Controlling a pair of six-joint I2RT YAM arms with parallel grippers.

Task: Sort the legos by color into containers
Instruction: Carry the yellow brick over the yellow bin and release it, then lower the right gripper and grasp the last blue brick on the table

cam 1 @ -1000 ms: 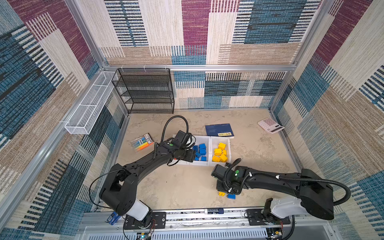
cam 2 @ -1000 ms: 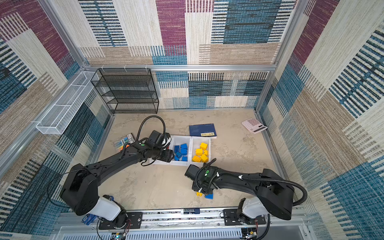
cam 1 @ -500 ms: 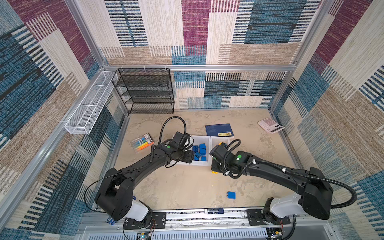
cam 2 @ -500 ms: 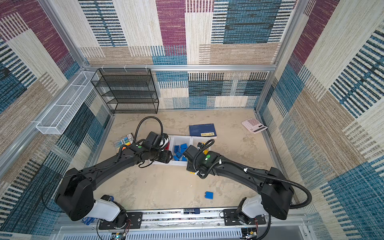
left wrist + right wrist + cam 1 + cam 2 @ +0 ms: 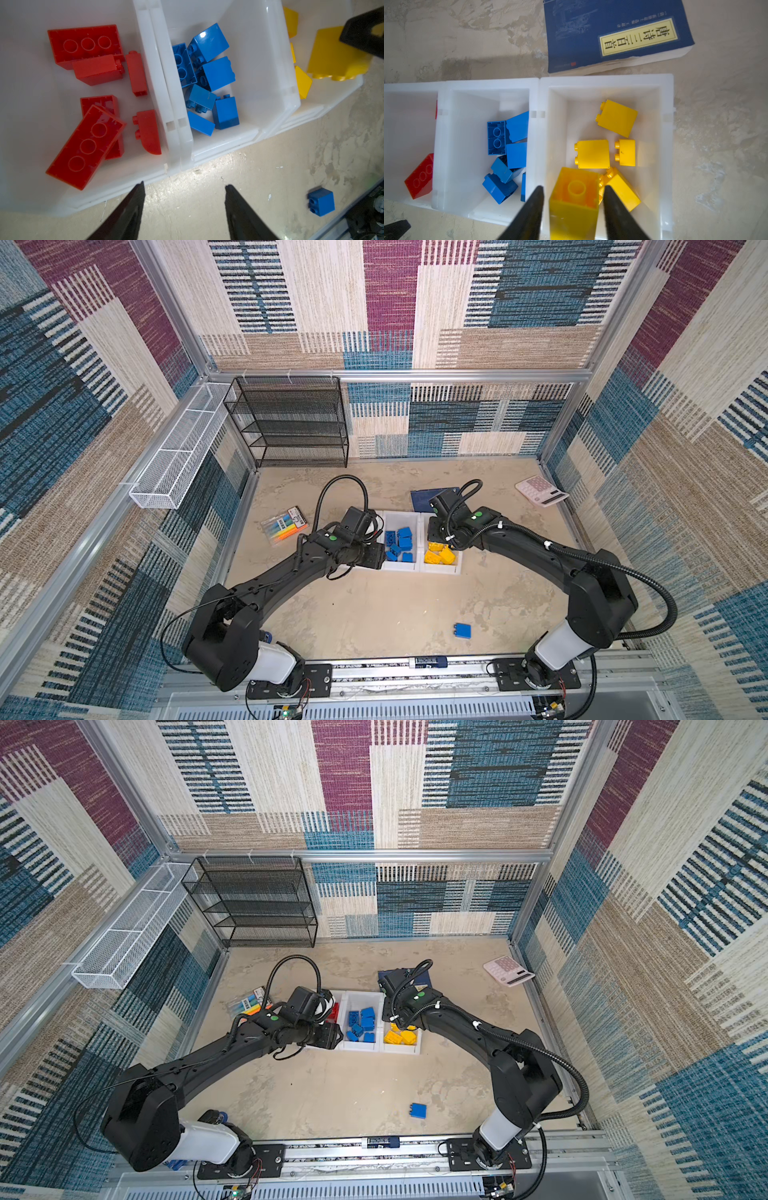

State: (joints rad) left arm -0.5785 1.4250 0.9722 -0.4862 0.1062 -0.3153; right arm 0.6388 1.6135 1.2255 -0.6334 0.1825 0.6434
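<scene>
Right wrist view: right end effector above yellow bin, jaws parted; yellow brick sits loose between them, a gap on either side.
Change: a second ago this arm was low at the desk front, well clear of the middle bin. The yellow brick there is gone; blue brick remains.
Left arm: left end effector spread, empty, at middle bin's front lip; unmoved.
Left of middle bin: red bin, red bricks only.
Middle bin: blue bricks only.
Right of middle bin: yellow bin, five more yellow bricks.

Three white bins stand touching in a row: red bricks in one end bin, blue bricks in the middle, yellow bricks in the other end. A stray blue brick lies well apart from the bins.
</scene>
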